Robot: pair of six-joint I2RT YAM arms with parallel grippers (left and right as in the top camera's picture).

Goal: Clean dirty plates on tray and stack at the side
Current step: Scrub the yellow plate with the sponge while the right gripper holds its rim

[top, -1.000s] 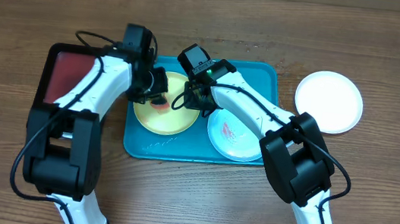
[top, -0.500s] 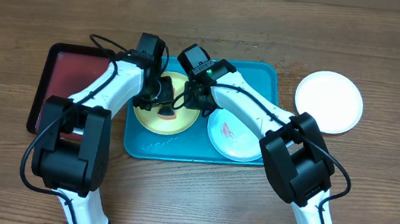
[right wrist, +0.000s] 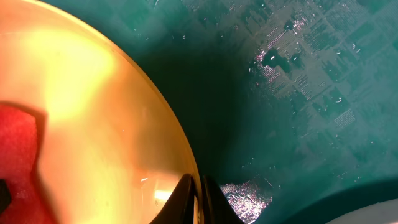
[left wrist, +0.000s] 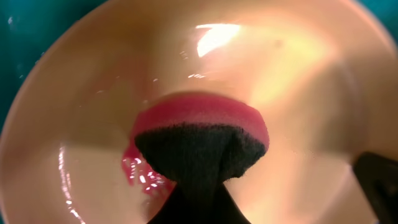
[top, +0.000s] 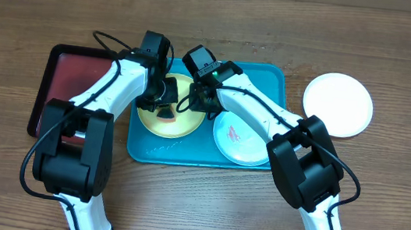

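Observation:
The yellow-green plate (top: 167, 118) lies in the left half of the teal tray (top: 185, 153). My left gripper (top: 164, 102) is shut on a red-and-black sponge (left wrist: 202, 137) and presses it on the plate (left wrist: 298, 81), beside a red smear (left wrist: 142, 177). My right gripper (top: 195, 98) is shut on the plate's right rim (right wrist: 186, 162). The mint-blue plate (top: 242, 139), with red smears, lies in the tray's right half. The white plate (top: 338, 104) lies on the table right of the tray.
A dark red tray (top: 63, 90) with a black rim sits left of the teal tray. Wet patches shine on the teal tray floor (right wrist: 298, 68). The wooden table (top: 202, 209) surrounds both trays.
My left gripper has moved only a little with the sponge, near the plate's middle. My right gripper has held still on the rim.

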